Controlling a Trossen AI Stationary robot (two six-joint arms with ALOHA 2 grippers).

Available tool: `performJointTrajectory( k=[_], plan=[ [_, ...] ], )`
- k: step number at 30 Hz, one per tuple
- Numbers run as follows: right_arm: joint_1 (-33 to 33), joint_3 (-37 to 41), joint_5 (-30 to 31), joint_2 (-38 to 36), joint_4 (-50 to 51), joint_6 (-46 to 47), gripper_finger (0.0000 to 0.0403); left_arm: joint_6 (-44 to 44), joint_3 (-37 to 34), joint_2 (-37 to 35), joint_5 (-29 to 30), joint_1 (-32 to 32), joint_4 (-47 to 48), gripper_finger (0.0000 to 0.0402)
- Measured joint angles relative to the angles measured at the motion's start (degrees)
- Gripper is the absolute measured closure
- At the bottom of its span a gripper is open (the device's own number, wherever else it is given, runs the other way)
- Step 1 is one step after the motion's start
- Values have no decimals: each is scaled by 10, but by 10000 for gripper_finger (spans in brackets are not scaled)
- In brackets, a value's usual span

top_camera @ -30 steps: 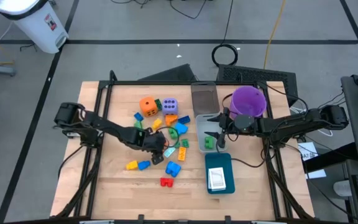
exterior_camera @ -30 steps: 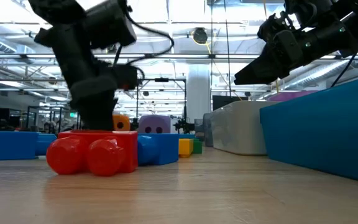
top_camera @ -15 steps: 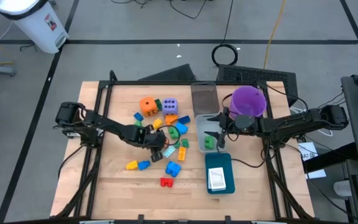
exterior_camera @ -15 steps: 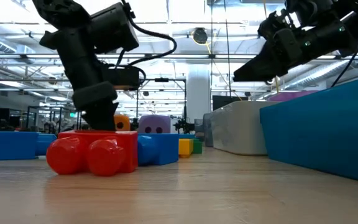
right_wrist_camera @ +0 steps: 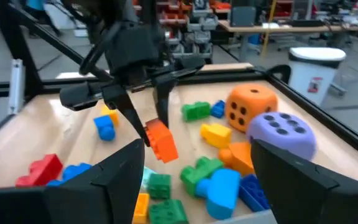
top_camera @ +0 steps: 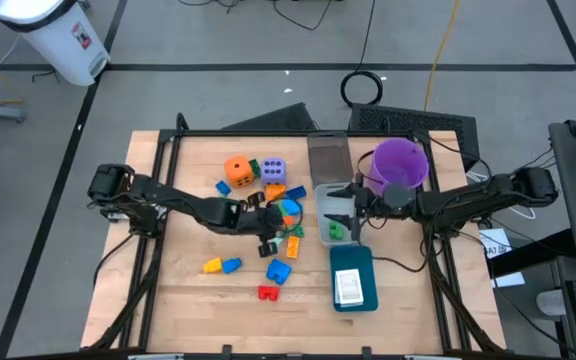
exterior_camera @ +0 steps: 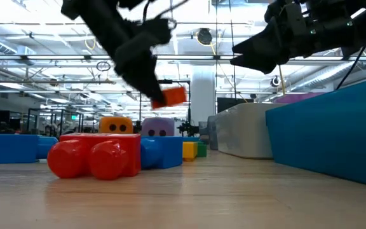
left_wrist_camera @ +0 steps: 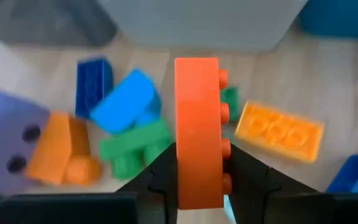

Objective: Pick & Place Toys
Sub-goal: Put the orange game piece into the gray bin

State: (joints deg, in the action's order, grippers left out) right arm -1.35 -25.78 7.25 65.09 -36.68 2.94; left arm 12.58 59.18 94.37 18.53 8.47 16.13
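My left gripper is shut on an orange studded brick above the middle of the toy pile; the brick also shows in the low view and the right wrist view. My right gripper is open and empty over the grey bin, which holds a green block. An orange die and a lavender die stand on the table at the far side of the pile. Blue, red and yellow blocks lie nearer. My left gripper pinches the orange brick between its two fingers, one on the studded face and one on the flat face opposite. The fingers point down, slanting toward the table's right. The brick sticks out beyond the fingertips, tilted and clear of the table.
A purple bucket stands at the far right behind my right gripper. A teal tray holding a white card lies near the right front. A dark flat box sits beyond the grey bin. Bare wood shows at the near left.
My left gripper has risen from the table with the orange brick and gone a little toward the table's right edge. The brick, down among the toys before, now hangs clear above them.
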Motion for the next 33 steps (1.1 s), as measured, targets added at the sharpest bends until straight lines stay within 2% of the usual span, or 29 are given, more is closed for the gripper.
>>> performJointTrajectory(
  k=[7, 13, 17, 21, 26, 33],
  plan=[
    [-33, -19, -4, 66, -34, -8, 135, -16, 39, -1, 10, 27, -42, 303],
    [-34, -72, -86, 148, -45, -6, 135, -24, 39, 0, 10, 36, -59, 303],
    [-34, -105, -90, 201, -51, -13, 135, -24, 39, 0, 10, 37, -61, 290],
    [-34, -129, -90, 240, -51, -25, 143, -24, 39, 0, 4, 38, -60, 297],
    [-34, -142, -90, 256, -55, -42, 181, -22, 39, 0, -5, 38, -58, 303],
    [-34, -142, -89, 253, -65, -43, 276, -19, 39, 0, -5, 38, -60, 284]
  ],
)
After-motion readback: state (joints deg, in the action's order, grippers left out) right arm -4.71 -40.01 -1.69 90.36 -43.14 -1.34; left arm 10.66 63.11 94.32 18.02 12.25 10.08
